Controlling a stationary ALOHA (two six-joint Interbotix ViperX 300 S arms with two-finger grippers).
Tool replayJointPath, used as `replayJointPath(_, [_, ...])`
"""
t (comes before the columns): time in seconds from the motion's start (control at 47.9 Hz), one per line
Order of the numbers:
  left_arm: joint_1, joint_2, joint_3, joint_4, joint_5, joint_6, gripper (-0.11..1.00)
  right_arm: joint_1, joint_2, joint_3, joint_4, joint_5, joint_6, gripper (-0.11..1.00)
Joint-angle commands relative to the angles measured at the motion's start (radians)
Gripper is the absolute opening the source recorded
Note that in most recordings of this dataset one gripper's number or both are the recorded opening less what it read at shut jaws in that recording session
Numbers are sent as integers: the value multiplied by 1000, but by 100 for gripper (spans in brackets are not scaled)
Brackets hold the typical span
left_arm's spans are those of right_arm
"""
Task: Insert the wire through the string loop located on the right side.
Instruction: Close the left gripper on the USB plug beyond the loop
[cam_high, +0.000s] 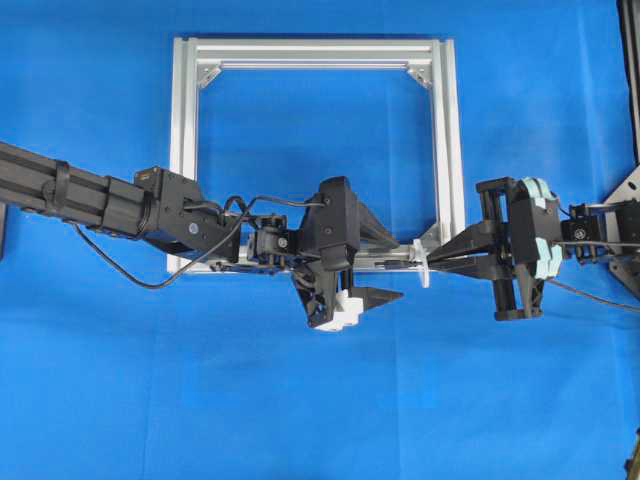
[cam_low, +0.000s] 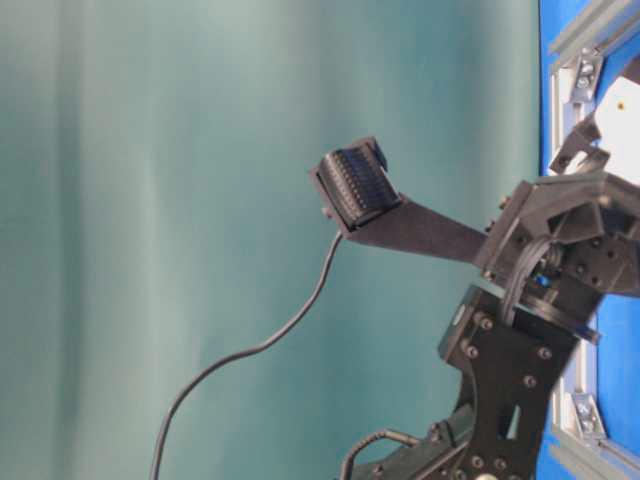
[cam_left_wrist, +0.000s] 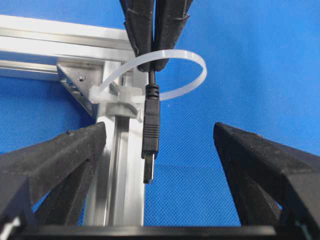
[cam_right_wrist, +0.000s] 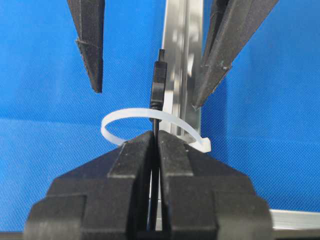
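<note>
The wire's black plug (cam_left_wrist: 151, 135) pokes through the white string loop (cam_left_wrist: 192, 75), which is tied to the silver frame's right bar (cam_left_wrist: 117, 180). My right gripper (cam_right_wrist: 156, 136) is shut on the wire's thin cable just behind the loop (cam_right_wrist: 117, 120), with the plug (cam_right_wrist: 158, 85) sticking out beyond it. My left gripper (cam_left_wrist: 160, 131) is open, one finger (cam_left_wrist: 60, 155) on each side of the plug without touching it. Overhead, the two grippers meet at the loop (cam_high: 422, 263) by the frame's lower right corner.
The silver frame (cam_high: 182, 150) lies flat on the blue mat. The left arm (cam_high: 110, 200) reaches across the frame's lower bar, and its black cable (cam_high: 120, 262) droops beside it. The table-level view shows only arm parts and a frame edge (cam_low: 585, 40).
</note>
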Motion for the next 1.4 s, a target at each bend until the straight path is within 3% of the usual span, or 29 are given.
replayJointPath(0.0, [-2,-25,-20,3,-6,2,91,-2,-6,-18,0,-3,-2,-4])
replayJointPath(0.313, [-2,-26,-18,3,-5,3,90,-2,-8,-17,0,-3,-2,-4])
replayJointPath(0.396, [0,-26,-21,3,-6,3,85,-2,-8,-17,0,-2,-2,-4])
replayJointPath(0.438, [0,-25,-23,3,-8,3,78,-2,-8,-17,0,-3,-2,-4])
replayJointPath(0.647, [12,-26,-21,3,-6,3,18,0,-8,-18,0,-3,-2,-4])
replayJointPath(0.709, [15,-26,-21,3,-6,5,7,0,-8,-18,0,-2,-2,-4])
replayJointPath(1.273, [15,-26,-20,3,-8,5,8,0,-8,-18,-3,64,3,-3])
replayJointPath(1.377, [15,-26,-21,3,-8,5,8,0,-8,-18,-3,72,5,5])
